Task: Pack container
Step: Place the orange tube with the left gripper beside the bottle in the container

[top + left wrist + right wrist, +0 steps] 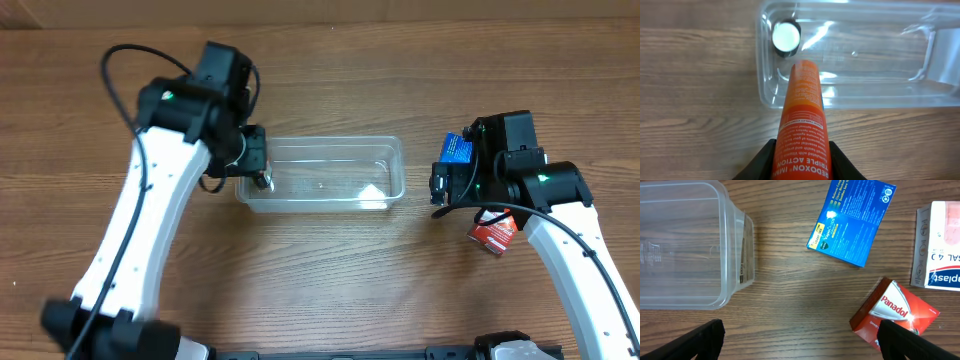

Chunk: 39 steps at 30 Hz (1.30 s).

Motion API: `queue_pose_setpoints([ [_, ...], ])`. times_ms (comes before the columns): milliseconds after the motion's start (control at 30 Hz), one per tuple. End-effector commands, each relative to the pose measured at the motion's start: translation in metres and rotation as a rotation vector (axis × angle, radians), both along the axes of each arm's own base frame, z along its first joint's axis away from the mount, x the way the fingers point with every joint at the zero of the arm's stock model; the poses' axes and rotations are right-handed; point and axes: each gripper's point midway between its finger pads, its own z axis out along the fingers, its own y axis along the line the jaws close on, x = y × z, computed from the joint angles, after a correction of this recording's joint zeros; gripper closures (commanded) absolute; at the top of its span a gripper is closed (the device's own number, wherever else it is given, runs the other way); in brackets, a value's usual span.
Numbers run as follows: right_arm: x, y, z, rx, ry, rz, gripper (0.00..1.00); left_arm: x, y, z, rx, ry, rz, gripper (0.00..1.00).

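- The container [330, 142] lies lengthwise mid-tabletop [330, 285], between the two arms, with nearly all of its floor bare.
- The left hand [802, 165] pinches the base of an orange Redoxon tube [802, 107]. The tube's far end points over the container's near-left corner.
- To do this step well, I judge the tube should go further in, past the near wall, and be lowered flat along the floor before the fingers let go. Dropped from here it could catch the rim and roll out.
- It should land clear of the small round white-topped item [786, 36] in the left corner. That item may be a cap or a little bottle; the wrist view is too poor to say.
- The right hand [801, 326] is spread wide and empty, hovering near the container's right end above bare wood.
- Count: one container, one orange tube, one round item inside.
- Three boxes wait outside on the right: a blue box [852, 222], a red Panadol box [895, 314] and a white box [939, 245] cut by the frame edge.
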Motion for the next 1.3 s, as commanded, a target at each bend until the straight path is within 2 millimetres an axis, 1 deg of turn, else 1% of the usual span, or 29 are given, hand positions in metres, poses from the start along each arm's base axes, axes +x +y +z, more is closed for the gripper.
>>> queue_pose_setpoints([
  [0, 0.006, 0.003, 0.009, 0.012, -0.027, 0.005, 0.0, 0.001, -0.003, -0.033, 0.027, 0.099, 0.014, 0.91],
  [133, 0.006, 0.003, 0.009, 0.012, -0.027, 0.005, 0.0, 0.006, -0.004, -0.059, 0.039, 0.136, 0.014, 0.91],
  [267, 0.006, 0.003, 0.009, 0.012, -0.027, 0.005, 0.0, 0.011, -0.006, -0.086, 0.039, 0.136, 0.013, 0.9],
  [333, 0.006, 0.003, 0.009, 0.012, -0.027, 0.005, 0.0, 0.013, -0.003, -0.099, 0.058, 0.138, 0.013, 0.89],
  [433, 0.006, 0.003, 0.009, 0.012, -0.026, 0.005, 0.0, 0.014, 0.003, -0.111, 0.098, 0.149, 0.017, 0.88],
  [500, 0.006, 0.003, 0.009, 0.012, -0.026, 0.005, 0.0, 0.015, 0.002, -0.117, 0.099, 0.158, 0.016, 0.87],
  [533, 0.006, 0.003, 0.009, 0.012, -0.026, 0.005, 0.0, 0.016, 0.002, -0.118, 0.101, 0.16, 0.016, 0.84],
  [567, 0.006, 0.003, 0.009, 0.012, -0.026, 0.005, 0.0, 0.016, 0.002, -0.12, 0.101, 0.163, 0.016, 0.79],
  [600, 0.006, 0.003, 0.009, 0.012, -0.026, 0.005, 0.0, 0.016, 0.002, -0.121, 0.102, 0.164, 0.015, 0.75],
  [633, 0.006, 0.003, 0.009, 0.012, -0.026, 0.005, 0.0, 0.016, 0.002, -0.121, 0.102, 0.165, 0.016, 0.71],
  [667, 0.006, 0.003, 0.009, 0.012, -0.026, 0.005, 0.0, 0.016, 0.002, -0.121, 0.102, 0.165, 0.016, 0.64],
  [700, 0.006, 0.003, 0.009, 0.012, -0.026, 0.005, 0.0, 0.016, 0.002, -0.121, 0.102, 0.165, 0.015, 0.53],
  [733, 0.006, 0.003, 0.009, 0.012, -0.027, 0.005, 0.0, 0.016, 0.002, -0.121, 0.102, 0.166, 0.016, 0.46],
  [800, 0.006, 0.003, 0.009, 0.012, -0.027, 0.005, 0.0, 0.016, 0.002, -0.121, 0.102, 0.166, 0.016, 0.4],
  [967, 0.006, 0.003, 0.009, 0.012, -0.026, 0.005, 0.0, 0.016, 0.003, -0.121, 0.102, 0.166, 0.016, 0.39],
  [1100, 0.005, 0.003, 0.009, 0.012, -0.023, 0.005, 0.0, 0.016, 0.003, -0.116, 0.101, 0.159, 0.012, 0.42],
  [1133, 0.005, 0.003, 0.009, 0.012, -0.023, 0.005, 0.0, 0.018, 0.002, -0.11, 0.098, 0.149, 0.009, 0.42],
  [1200, 0.005, 0.003, 0.009, 0.012, -0.024, 0.005, 0.0, 0.023, 0.0, -0.09, 0.086, 0.105, 0.007, 0.42],
  [1267, 0.005, 0.003, 0.009, 0.012, -0.022, 0.005, 0.0, 0.03, -0.002, -0.059, 0.065, 0.035, 0.005, 0.4],
])
